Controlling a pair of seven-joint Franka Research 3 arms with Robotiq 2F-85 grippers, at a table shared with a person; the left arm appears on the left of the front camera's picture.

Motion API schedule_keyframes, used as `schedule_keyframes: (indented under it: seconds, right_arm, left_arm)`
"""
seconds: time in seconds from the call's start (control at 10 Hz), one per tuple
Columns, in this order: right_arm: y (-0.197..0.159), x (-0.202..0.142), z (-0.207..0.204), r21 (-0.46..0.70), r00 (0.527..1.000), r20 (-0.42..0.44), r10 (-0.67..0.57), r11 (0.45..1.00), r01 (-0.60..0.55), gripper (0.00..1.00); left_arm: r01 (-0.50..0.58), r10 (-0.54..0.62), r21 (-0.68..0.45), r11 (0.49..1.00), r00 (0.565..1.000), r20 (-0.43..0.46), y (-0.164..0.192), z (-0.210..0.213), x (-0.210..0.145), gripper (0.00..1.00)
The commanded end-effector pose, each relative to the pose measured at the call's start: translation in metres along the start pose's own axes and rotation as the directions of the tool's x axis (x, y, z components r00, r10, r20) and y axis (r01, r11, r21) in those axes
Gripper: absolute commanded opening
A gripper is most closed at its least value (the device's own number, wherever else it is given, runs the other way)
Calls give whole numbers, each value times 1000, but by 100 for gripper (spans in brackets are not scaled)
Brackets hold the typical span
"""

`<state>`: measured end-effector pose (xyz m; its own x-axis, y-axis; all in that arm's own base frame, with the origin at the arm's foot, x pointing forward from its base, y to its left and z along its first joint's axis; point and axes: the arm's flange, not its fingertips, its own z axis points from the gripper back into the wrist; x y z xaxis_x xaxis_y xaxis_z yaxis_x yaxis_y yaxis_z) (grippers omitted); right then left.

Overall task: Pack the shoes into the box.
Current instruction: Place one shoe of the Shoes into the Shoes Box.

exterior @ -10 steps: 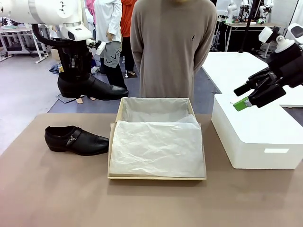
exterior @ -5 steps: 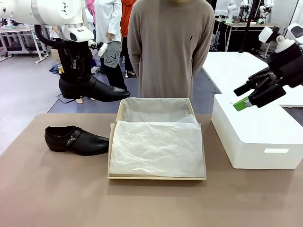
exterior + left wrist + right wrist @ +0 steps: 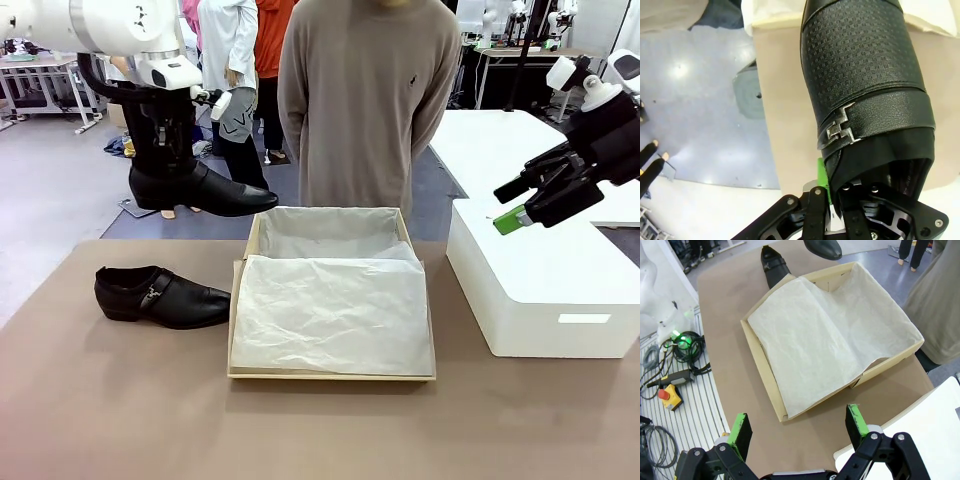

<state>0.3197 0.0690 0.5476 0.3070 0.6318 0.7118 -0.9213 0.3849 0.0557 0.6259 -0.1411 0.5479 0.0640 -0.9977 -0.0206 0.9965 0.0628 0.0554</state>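
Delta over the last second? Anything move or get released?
The left gripper kept its grip on the lifted shoe and carried it slightly right, toward the box. Nothing released. The other shoe on the table, the box and the open right gripper stayed put.

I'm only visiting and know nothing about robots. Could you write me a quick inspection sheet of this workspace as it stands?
Surface: brown table, no spills seen.
Job's things: lifted shoe in the air left of the box; other shoe lying on the table; box open, lined with tissue paper.
Clutter: white block right of the box.
Grippers: left gripper shut on the lifted shoe's heel end; right gripper open, holding nothing.
Cables: cables on the ribbed metal platform beside the table.
Surroundings: person standing at the far side.
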Motion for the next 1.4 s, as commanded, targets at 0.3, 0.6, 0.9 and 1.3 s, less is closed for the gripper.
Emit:
schedule_keyframes:
  seconds: [0.3, 0.6, 0.9, 1.3]
  right_arm:
    - [-3, 1, -1, 13, 999, 29, 23, 1000, -24, 100]
    - [-3, 1, -1, 13, 999, 29, 23, 1000, -24, 100]
    - [-3, 1, -1, 13, 999, 29, 23, 1000, -24, 100]
    - [-3, 1, -1, 13, 999, 29, 23, 1000, -24, 100]
  left_arm:
    - [11, -10, -7, 1000, 1000, 18, 4, 17, 90, 0]
    - [22, -22, 3, 1000, 999, 45, 13, 2, 140, 0]
    - [24, -24, -4, 1000, 999, 42, 7, -14, 173, 0]
    - [79, -76, -57, 995, 996, 50, 5, -21, 183, 0]
